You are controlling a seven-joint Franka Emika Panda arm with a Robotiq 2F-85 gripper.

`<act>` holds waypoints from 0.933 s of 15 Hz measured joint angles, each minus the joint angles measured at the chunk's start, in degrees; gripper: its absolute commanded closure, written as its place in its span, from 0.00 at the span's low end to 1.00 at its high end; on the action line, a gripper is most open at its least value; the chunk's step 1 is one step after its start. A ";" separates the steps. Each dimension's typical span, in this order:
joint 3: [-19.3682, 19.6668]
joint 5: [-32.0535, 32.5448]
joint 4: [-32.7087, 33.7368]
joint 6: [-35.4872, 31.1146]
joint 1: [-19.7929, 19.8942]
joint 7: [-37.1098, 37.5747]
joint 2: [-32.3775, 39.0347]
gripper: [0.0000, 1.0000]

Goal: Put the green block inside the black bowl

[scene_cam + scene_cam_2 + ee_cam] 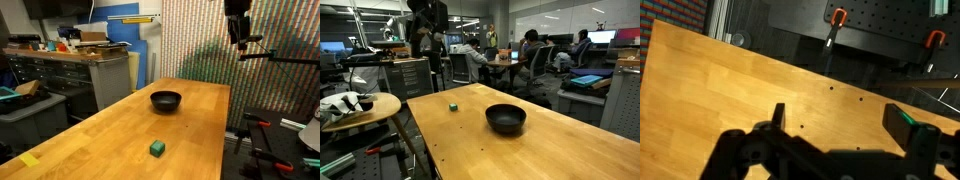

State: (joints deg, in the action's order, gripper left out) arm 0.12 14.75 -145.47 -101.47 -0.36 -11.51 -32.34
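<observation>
- Small dark-green matte cube [157, 148] — sits flat on the pale wooden desk [105, 130], outside the round glossy black bowl [166, 100] and well apart from it. Nothing lies between them in both exterior views. The bowl looks empty.
- Robot gripper [238, 38] hangs high above the desk, off to the side of the bowl and the cube, near the desk's edge, touching nothing.
- Wrist view: dark fingers [778, 118] spread wide, nothing between them. Only bare desk below; neither cube nor bowl is in that view.
- Judged stage: approach not begun, cube not yet grasped.
- Risks from here:
  - Travel with the cube to the bowl — a low path could clip the rim and slide the bowl.
  - Cube is small against the wide finger gap; coming down off-centre or skewed to its faces could nudge or twist it across the smooth desk instead of pinching it.
  - Descending too far would press the fingers into the desk.
  - Releasing high over the shallow bowl could bounce the cube back out.
</observation>
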 measured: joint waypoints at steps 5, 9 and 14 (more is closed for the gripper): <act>0.00 0.00 0.31 -0.04 0.00 0.00 -0.09 0.00; 0.02 0.00 0.24 -0.04 -0.01 0.01 -0.07 0.00; -0.25 -0.10 -0.04 -3.48 -0.27 4.63 2.24 0.00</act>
State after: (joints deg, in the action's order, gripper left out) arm -0.13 14.65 -145.50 -104.96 -0.63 -6.88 -30.09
